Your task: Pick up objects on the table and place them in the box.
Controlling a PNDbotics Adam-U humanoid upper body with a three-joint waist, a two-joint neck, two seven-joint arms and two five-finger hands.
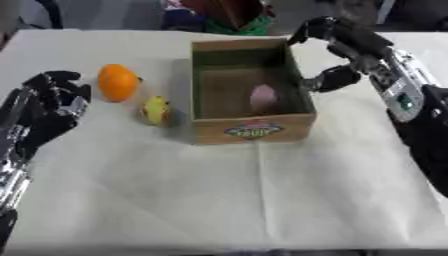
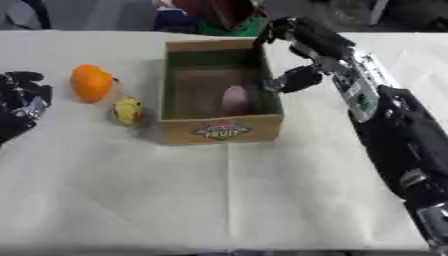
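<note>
- Two pieces wait on the white-clothed counter [image 1: 219,200]: one round orange fruit [image 1: 117,82] and one small yellow-green fruit [image 1: 157,109], both left of the box and near my left hand [image 1: 48,107], whose fingers are relaxed and grasp nothing.
- One brown cardboard box [image 1: 252,129] holds one pink rounded item [image 1: 263,97].
- My right hand [image 1: 337,50] hangs released over the box's right wall; pulling back low, I could snag that wall and drag the box.

Bench [image 1: 219,200] covered by a pale off-white cloth, faint fold creases running across it. Light even, soft shadows. Beyond the far edge: grey floor [image 1: 114,12], blurred clutter in red-brown and green [image 1: 236,17], a dark object at the far left corner [image 1: 48,12].
</note>
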